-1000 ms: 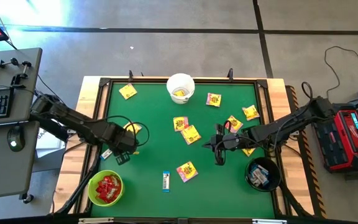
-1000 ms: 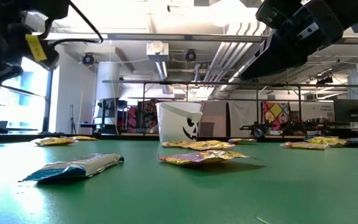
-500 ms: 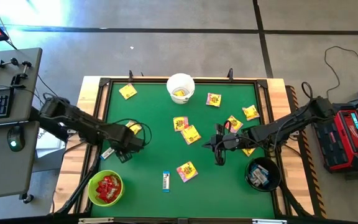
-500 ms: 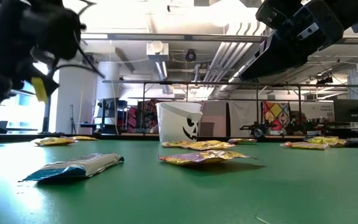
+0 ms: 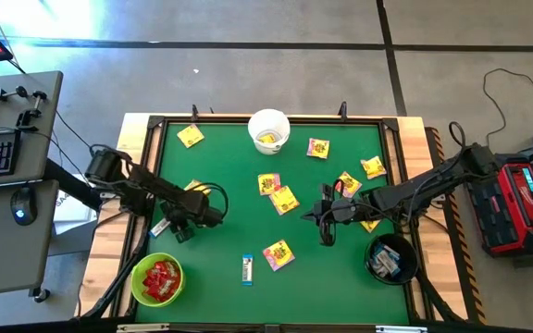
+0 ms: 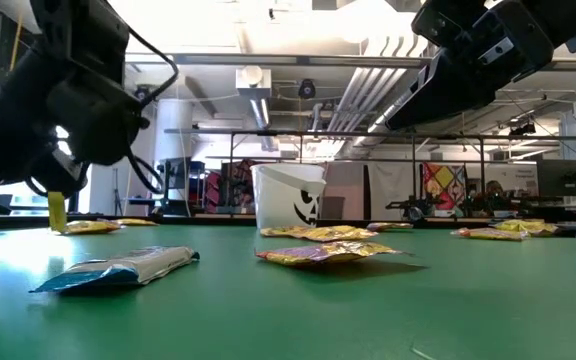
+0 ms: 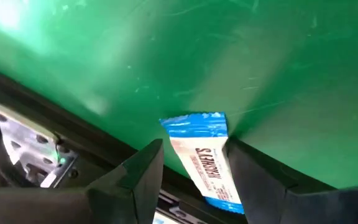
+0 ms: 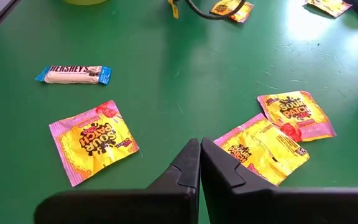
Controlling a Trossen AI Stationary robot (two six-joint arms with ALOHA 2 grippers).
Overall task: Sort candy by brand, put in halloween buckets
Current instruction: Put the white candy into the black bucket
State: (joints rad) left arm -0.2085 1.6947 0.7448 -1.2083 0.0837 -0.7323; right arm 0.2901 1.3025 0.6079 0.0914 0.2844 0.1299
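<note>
High view: the left tool (image 5: 176, 228) is seen near the worktop's (image 5: 322, 268) left edge, above the lime bucket (image 5: 157, 279) at the near-left corner; white bucket (image 5: 269, 130) at the far edge, black bucket (image 5: 391, 259) near-right. The right tool (image 5: 326, 225) is held mid-worktop.

Low view: a white-and-blue bar (image 6: 118, 268) is noted lying flat in the foreground.

Left wrist view: the fingers (image 7: 140, 180) are part open, straddling another blue bar (image 7: 202, 155) at the worktop's edge. A pinch may fail if the flat wrapper slips against the rim.

Right wrist view: the right tool is fully closed, empty, over yellow packets (image 8: 93, 139).
</note>
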